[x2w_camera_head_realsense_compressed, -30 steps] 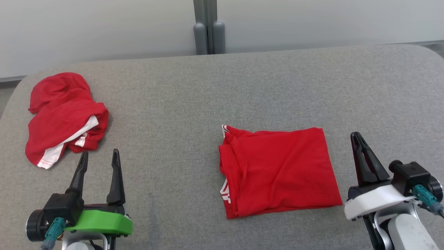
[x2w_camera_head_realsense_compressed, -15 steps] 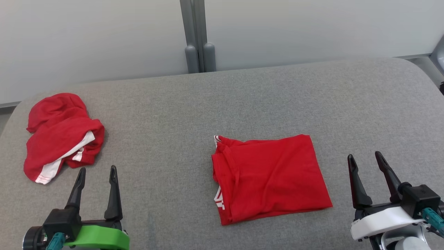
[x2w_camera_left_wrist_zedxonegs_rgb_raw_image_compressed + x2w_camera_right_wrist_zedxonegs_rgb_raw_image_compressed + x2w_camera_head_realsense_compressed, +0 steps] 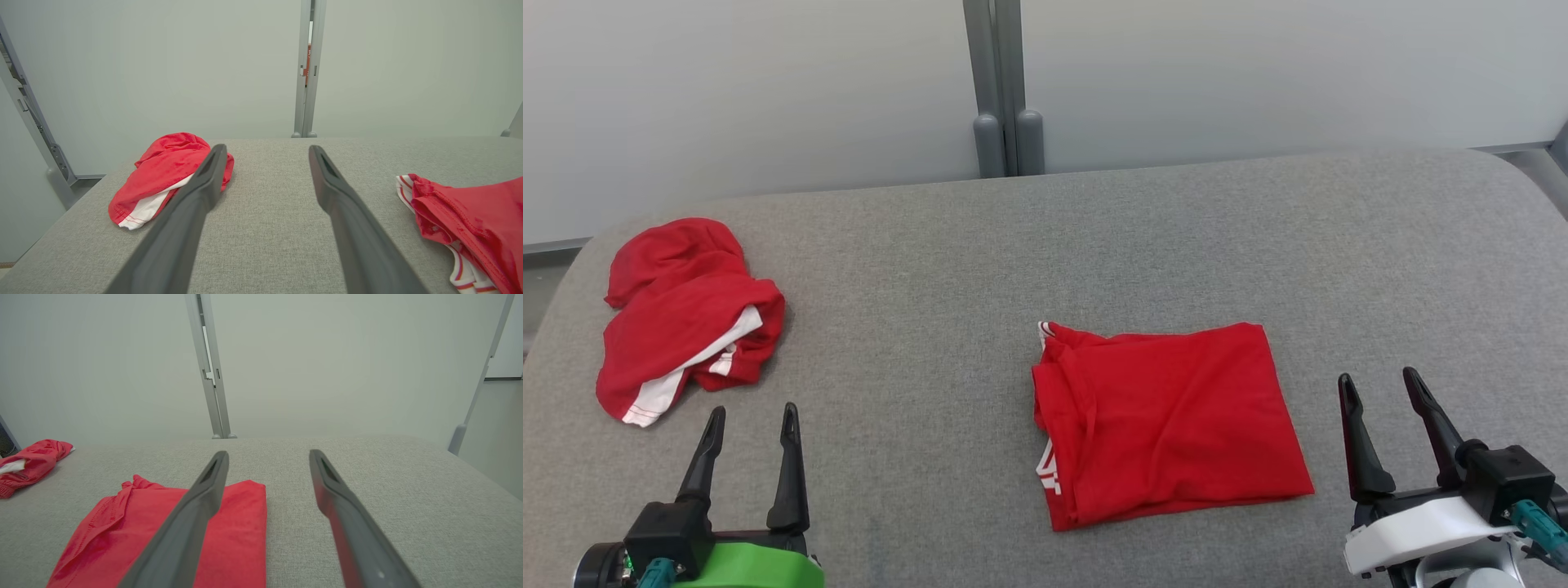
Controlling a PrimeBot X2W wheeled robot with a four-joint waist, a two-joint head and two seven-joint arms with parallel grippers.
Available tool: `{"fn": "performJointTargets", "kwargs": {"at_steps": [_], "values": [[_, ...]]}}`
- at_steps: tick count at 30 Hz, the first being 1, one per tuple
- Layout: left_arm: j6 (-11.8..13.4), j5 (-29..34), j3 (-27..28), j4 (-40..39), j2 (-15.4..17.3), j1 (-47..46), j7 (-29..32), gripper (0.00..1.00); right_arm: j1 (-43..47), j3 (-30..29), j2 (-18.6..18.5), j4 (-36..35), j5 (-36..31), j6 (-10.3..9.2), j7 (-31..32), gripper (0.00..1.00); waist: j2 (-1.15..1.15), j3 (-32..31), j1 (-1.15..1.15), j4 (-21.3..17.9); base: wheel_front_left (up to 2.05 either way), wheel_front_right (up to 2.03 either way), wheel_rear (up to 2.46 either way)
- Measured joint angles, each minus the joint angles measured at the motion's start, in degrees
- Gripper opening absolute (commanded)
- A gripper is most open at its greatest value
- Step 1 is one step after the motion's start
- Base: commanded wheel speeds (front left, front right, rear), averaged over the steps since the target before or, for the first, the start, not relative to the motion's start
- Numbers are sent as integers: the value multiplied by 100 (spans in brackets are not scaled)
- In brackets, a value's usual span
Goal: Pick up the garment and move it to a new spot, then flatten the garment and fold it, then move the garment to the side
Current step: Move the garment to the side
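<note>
One change: right tool (image 3: 1376,376) now wide.

No legible text or labels.

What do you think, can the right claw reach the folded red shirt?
Probably yes. The right claw is open and sits just beside the folded red shirt, with only bare grey surface between them.

The right gripper (image 3: 1376,376), fingers pressed together a second ago, now holds them spread. Its wrist has rolled level, with the folded garment (image 3: 1168,420) just left of it.
</note>
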Motion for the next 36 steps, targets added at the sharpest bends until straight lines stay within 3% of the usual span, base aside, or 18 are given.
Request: {"fn": "performJointTargets", "kwargs": {"at_steps": [36], "values": [[-1,-56,-21,89,36,50,0,100,13,0,43,81,-11,0,0,100,0,-12,0,59,0,0,0]]}}
